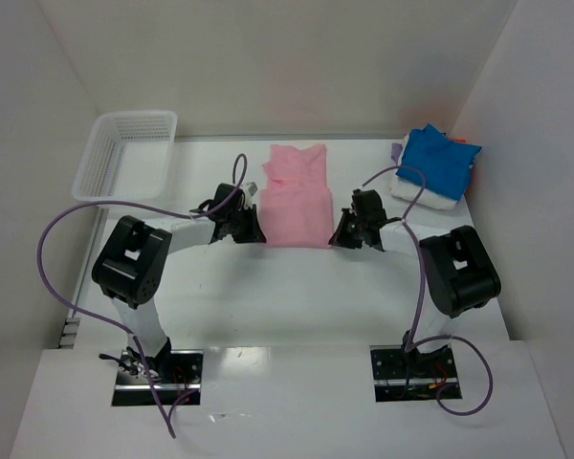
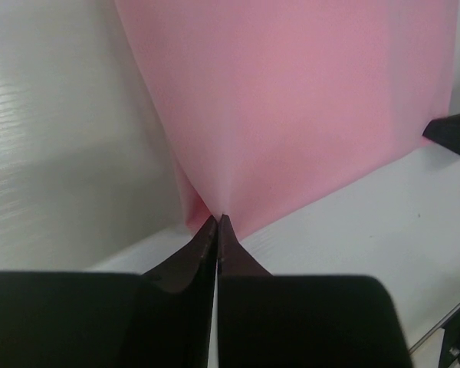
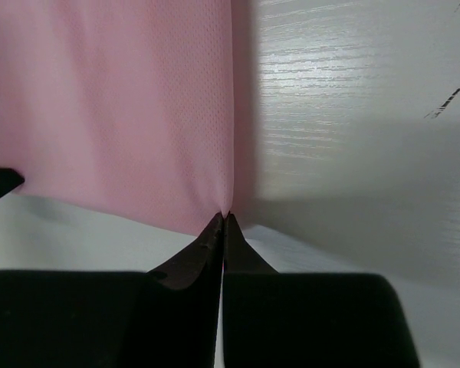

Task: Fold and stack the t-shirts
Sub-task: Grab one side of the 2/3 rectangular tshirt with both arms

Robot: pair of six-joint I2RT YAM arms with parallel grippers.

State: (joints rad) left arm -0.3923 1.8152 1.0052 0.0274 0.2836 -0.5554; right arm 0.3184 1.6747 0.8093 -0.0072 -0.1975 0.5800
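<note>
Left wrist view: the left gripper (image 2: 217,219) is clenched, its tips pressed together on the near left corner of the pink shirt (image 2: 291,100), and the cloth puckers up into the pinch. In the right wrist view the right gripper (image 3: 225,216) is clenched the same way on the near right corner, where the side edge meets the hem. Both pinches take only the very tip of the cloth.

From above, the pink shirt lies on the table (image 1: 268,306) between the two grippers as a narrow strip, sides already turned in, collar end at the far side. The step in hand looks like the lengthwise fold, near hem carried to the far end.

The cloth is thin, light and limp. It will sag between the two corners and drape rather than hold a line, so the corners should rise together and level, or the folded-in sides may slip open. The weave looks fine and smooth, and so small a bite could slide out under a tug. A deeper hold through all layers at the hem corners would be safer.

Far right, the blue shirt (image 1: 440,158) sits on a white shirt (image 1: 429,199), with a bit of lavender shirt (image 1: 396,151) just beside them. Far left stands the basket (image 1: 124,153), well apart.
</note>
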